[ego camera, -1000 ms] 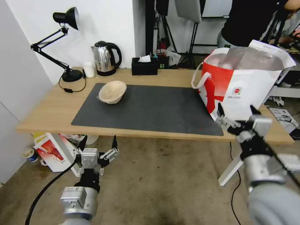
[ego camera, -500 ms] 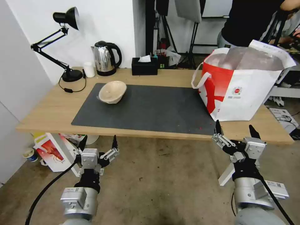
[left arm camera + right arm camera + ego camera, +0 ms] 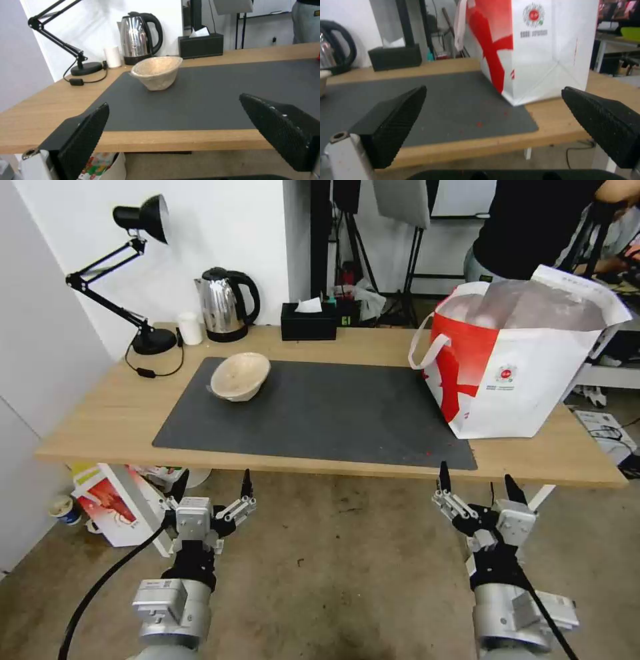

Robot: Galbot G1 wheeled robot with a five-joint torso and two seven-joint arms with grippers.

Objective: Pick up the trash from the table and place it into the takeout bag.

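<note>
Shallow beige bowl (image 3: pixel 240 376) stands upright on the dark grey mat's (image 3: pixel 320 413) far left corner, mouth up. Bare mat runs rightward to the takeout bag (image 3: pixel 513 373), upright at the table's (image 3: pixel 100 427) right end. Left gripper (image 3: pixel 212 488) and right gripper (image 3: pixel 475 488) are held level in front of the near edge, fingers spread, empty.

Two silver-grey cylindrical forearms, each ending in a black wrist collar and a pale grey block. Left hand (image 3: pixel 212 480) with two black pointed fingers on silver linkage bars; thick black cable looping off the forearm. Right hand (image 3: pixel 477 483) of the same make, thin black cable alongside, white label on the casing. Finger pads (image 3: pixel 83 135) black, wedge-shaped, finely dimpled.
</note>
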